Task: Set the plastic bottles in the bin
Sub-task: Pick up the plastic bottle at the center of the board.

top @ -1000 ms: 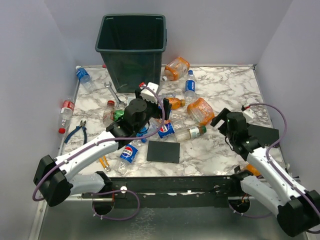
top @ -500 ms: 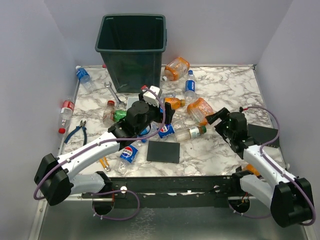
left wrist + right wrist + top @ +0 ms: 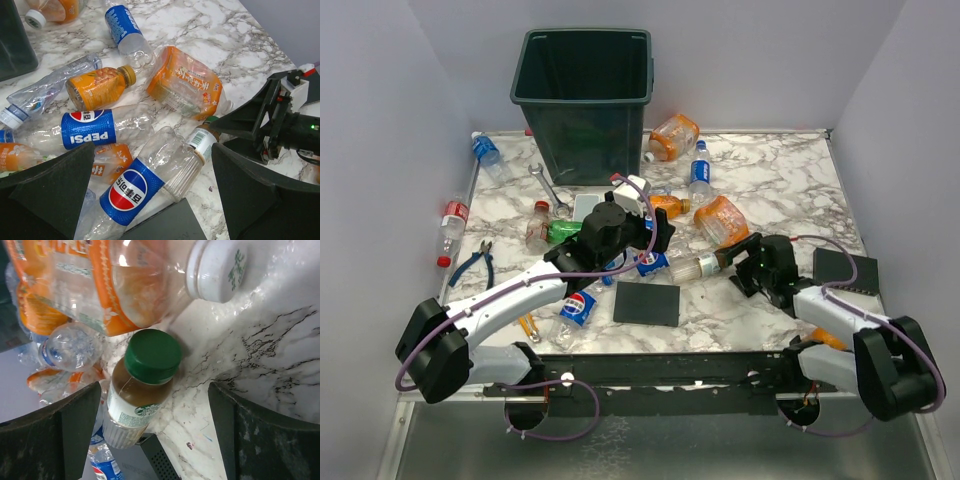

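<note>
Plastic bottles (image 3: 720, 220) lie heaped mid-table, just near of the bin (image 3: 582, 100). The right gripper (image 3: 750, 262), fingers spread, flanks a green-capped bottle (image 3: 142, 385). The left gripper (image 3: 150, 195) hangs over the heap, fingers spread wide.

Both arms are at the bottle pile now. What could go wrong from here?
The right pincer is open at the cap end of the green-capped bottle; a grip there may slip. The crushed orange-label bottle lies against it and could be pinched too. The left pincer, open, hovers close by, so the two could collide.

Dark green bin (image 3: 582, 140), white-grey marbled table (image 3: 775, 175)
</note>
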Motion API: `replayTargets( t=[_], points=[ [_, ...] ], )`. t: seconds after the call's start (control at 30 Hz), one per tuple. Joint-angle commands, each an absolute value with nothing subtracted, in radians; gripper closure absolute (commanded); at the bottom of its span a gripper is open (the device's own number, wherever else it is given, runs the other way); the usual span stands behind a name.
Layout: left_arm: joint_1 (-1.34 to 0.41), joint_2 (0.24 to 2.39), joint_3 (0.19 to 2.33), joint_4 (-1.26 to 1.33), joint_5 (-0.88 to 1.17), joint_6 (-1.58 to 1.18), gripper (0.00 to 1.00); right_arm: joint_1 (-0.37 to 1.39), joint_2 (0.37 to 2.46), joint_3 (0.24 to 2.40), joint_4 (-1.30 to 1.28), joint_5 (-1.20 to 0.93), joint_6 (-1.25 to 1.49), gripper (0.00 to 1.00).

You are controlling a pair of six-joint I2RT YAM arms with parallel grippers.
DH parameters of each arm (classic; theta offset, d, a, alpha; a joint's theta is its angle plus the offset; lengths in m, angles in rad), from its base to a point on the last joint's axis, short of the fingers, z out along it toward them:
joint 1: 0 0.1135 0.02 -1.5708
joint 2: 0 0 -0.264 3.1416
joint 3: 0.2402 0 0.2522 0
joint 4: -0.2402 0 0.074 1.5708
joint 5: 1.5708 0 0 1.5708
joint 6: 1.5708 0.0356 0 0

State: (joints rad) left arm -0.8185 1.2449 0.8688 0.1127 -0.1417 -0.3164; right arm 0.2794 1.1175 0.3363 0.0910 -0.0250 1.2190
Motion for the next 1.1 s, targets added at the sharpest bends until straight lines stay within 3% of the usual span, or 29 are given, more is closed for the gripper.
replayTargets(
  t=[0.0, 0.3, 0.43, 0.6, 0.77, 0.97, 1.07],
  points=[
    [-0.826, 1.229, 0.865, 0.1, -0.13, -0.326, 0.01, 0.299, 1.211, 0.363, 0.15, -0.033, 1.328, 0.08],
    [-0.831, 1.222, 0.865, 0.096, -0.146, -0.322, 0.01, 0.334, 1.333, 0.394, 0.16, -0.006, 1.358, 0.16],
    [-0.833, 1.221, 0.864, 0.095, -0.149, -0.323, 0.01, 0.357, 1.353, 0.391, 0.154, 0.034, 1.34, 0.28],
    [-0.833, 1.224, 0.865, 0.096, -0.149, -0.327, 0.01, 0.37, 1.33, 0.369, 0.136, 0.051, 1.315, 0.5],
    [-0.834, 1.217, 0.865, 0.096, -0.15, -0.324, 0.01, 0.375, 1.139, 0.362, 0.021, 0.095, 1.224, 0.62],
    [-0.836, 1.186, 0.86, 0.138, -0.134, -0.328, 0.01, 0.375, 0.706, 0.445, -0.256, 0.172, 0.925, 0.65],
    [-0.837, 1.169, 0.841, 0.221, -0.041, -0.342, 0.01, 0.375, 0.628, 0.553, -0.371, 0.13, 0.749, 0.65]
  ],
)
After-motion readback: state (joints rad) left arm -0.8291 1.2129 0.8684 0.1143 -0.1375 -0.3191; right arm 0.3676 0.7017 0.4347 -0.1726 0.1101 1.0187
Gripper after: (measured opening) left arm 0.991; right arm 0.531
